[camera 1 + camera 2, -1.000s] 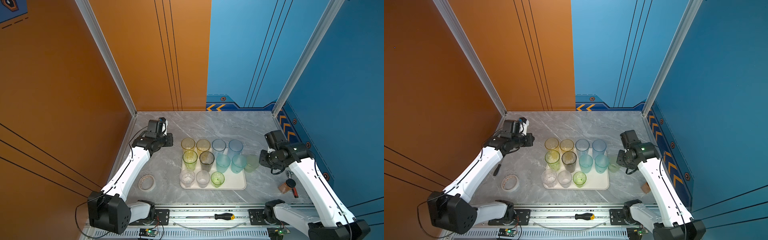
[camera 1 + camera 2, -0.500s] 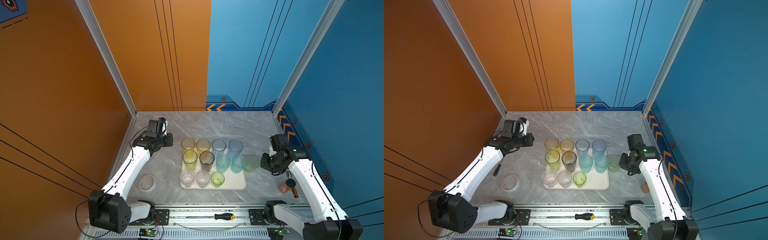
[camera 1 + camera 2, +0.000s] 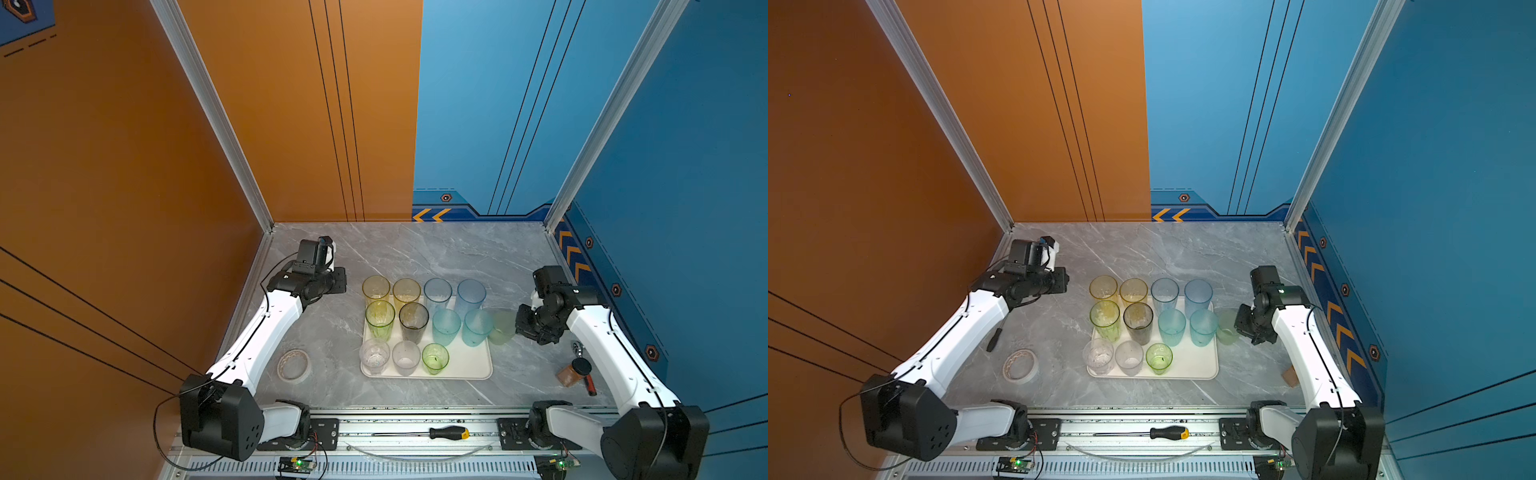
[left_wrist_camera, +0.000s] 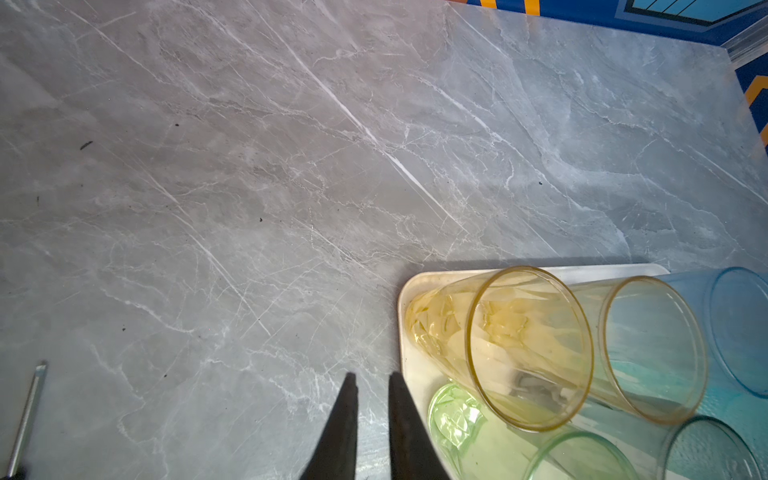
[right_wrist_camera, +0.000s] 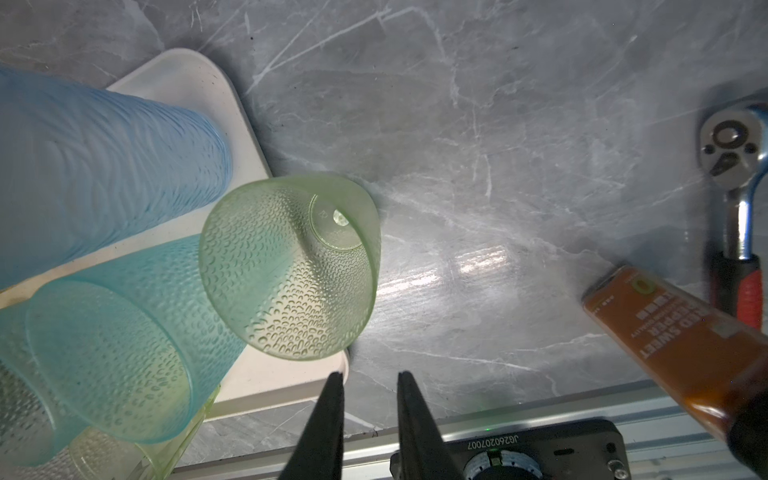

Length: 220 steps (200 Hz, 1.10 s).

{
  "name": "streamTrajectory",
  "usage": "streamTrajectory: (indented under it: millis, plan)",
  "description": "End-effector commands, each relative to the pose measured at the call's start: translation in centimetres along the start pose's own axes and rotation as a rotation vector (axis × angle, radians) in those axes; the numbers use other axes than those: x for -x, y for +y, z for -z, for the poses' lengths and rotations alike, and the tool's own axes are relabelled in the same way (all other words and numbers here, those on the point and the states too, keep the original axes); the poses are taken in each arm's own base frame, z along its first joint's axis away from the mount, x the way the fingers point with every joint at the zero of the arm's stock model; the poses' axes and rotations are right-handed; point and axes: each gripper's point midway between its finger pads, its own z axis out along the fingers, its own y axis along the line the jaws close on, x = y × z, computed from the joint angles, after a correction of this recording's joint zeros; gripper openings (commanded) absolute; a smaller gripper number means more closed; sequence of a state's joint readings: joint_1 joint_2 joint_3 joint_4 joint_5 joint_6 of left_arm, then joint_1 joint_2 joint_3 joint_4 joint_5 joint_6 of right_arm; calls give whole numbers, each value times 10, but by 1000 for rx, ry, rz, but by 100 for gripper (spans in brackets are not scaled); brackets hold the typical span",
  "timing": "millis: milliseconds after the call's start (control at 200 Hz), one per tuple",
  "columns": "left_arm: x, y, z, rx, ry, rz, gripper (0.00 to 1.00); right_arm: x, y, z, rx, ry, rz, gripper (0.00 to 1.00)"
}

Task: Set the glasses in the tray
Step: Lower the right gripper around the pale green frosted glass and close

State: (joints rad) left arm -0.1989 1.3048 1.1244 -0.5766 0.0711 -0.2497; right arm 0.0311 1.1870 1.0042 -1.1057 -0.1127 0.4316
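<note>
Several glasses stand upright in the cream tray (image 3: 469, 365) (image 3: 1196, 365): yellow, green, smoky, blue, teal and clear. One pale green dimpled glass (image 3: 503, 328) (image 3: 1227, 326) (image 5: 291, 266) stands on the table just off the tray's right edge. My right gripper (image 3: 524, 326) (image 5: 370, 374) hovers right beside it, slightly open with nothing between its fingers. My left gripper (image 3: 340, 284) (image 4: 372, 376) is left of the tray's far-left corner (image 4: 405, 299), near a yellow glass (image 4: 528, 349). It is also slightly open and holds nothing.
A tape roll (image 3: 294, 365) lies left of the tray. A brown jar (image 3: 575, 371) (image 5: 685, 345) and a ratchet wrench (image 5: 733, 166) lie at the right, near the right arm. One screwdriver (image 3: 994, 338) lies under the left arm, another (image 3: 449, 433) on the front rail.
My right gripper has come down a little, still beside the pale green glass. The left arm and the glasses have not moved.
</note>
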Motion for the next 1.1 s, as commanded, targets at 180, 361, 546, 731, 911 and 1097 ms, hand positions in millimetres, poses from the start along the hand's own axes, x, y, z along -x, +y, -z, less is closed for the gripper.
streamTrajectory:
  millis: [180, 361, 546, 731, 911, 1097]
  plan:
    - [8, 6, 0, 25, -2, -7, 17, 6, -1, -12, 6, 16, 9, 22]
    - [9, 6, -2, 26, 2, -7, 17, 11, 2, -17, 8, 25, 12, 22]
    - [9, 7, -4, 28, 6, -6, 16, 12, 1, -24, -1, 46, 16, 22]
    - [10, 7, -5, 28, 8, -5, 16, 14, -1, -29, -14, 52, 18, 20]
    - [11, 6, -5, 24, 9, -5, 16, 16, -3, -33, -31, 54, 25, 16]
    - [12, 5, -5, 21, 8, -3, 16, 17, -4, -34, -39, 53, 31, 13]
